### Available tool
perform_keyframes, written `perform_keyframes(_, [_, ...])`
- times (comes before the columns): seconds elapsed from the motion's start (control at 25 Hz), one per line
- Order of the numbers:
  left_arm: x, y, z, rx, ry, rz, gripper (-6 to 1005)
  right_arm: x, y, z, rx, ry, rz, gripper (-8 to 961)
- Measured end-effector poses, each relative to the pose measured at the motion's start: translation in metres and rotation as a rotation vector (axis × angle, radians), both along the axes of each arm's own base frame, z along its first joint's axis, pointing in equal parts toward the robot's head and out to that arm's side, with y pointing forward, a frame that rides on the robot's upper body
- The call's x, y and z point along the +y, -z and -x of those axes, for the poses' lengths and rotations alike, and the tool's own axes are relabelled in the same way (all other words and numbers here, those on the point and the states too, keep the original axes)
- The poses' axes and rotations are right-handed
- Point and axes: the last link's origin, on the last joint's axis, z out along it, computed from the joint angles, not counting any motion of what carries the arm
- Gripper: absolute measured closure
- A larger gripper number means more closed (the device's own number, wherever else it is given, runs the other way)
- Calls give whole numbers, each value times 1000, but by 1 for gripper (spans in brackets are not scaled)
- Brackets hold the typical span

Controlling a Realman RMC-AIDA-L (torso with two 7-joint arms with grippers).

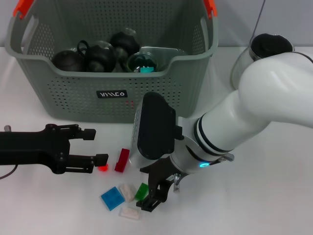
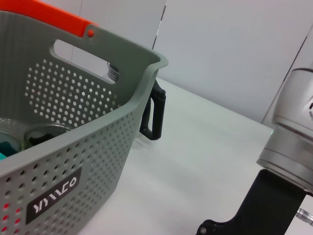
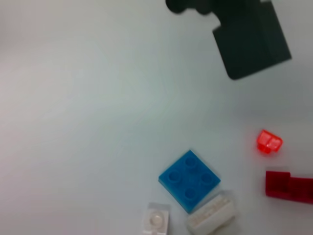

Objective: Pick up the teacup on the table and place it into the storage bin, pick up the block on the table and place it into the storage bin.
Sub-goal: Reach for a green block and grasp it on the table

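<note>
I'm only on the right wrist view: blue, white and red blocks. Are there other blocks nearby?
Observer: Yes. The head view shows a green block right beside the right gripper.
Operator: And the dark shape beyond the small red piece?
Observer: That's the left gripper, open and raised; the small red piece lies just off one fingertip.
Operator: Anything in the bin?
Observer: The storage bin holds several dark round pots.

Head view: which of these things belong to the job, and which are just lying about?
Job:
bin
green block, at the right gripper
blue block
dark red block
bright red block, by the left gripper
clear blocks
dark round pots already in the bin

Lying about:
black-lidded jug to the right of the bin
</note>
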Motion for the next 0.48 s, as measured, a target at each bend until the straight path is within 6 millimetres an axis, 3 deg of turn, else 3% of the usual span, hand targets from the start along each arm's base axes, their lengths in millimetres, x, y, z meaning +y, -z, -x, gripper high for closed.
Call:
perform_keyframes(0.32, [1, 0, 0, 0, 1, -1, 154, -2, 6, 0, -8, -2, 11, 167])
perform_keyframes(0.48, [1, 0, 0, 0, 1, -1, 154, -1, 6, 1, -10, -6, 9, 306])
